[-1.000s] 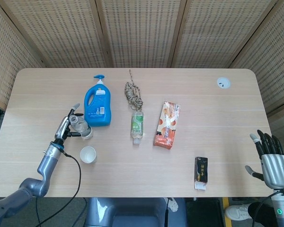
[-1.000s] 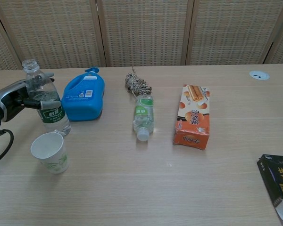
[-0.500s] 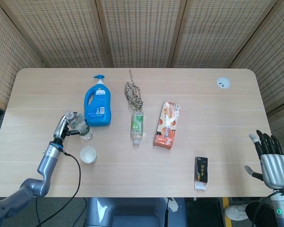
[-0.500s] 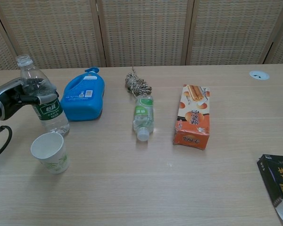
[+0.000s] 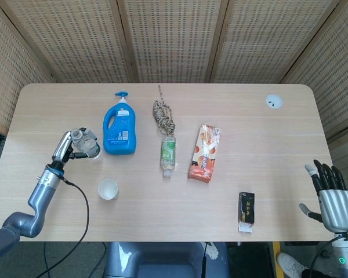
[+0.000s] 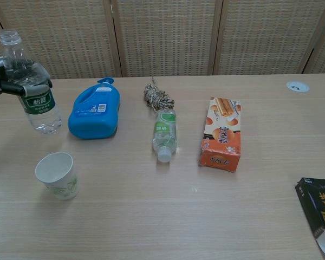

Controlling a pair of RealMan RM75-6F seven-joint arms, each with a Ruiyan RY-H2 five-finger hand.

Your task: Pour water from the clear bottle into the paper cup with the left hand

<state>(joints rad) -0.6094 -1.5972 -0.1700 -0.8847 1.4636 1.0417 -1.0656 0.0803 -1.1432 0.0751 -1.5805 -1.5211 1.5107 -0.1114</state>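
Note:
My left hand grips the clear bottle with a green label. The bottle is uncapped, nearly upright, and lifted off the table at the far left. The white paper cup stands upright on the table, below and to the right of the bottle, apart from it. My right hand hangs off the table's right edge with its fingers spread and nothing in it.
A blue detergent jug lies just right of the held bottle. A second small bottle lies on its side below a coil of rope. An orange snack box and a black carton lie further right.
My left hand has raised the clear bottle off the table and carried it up and to the left, away from the cup. The right hand has not moved.

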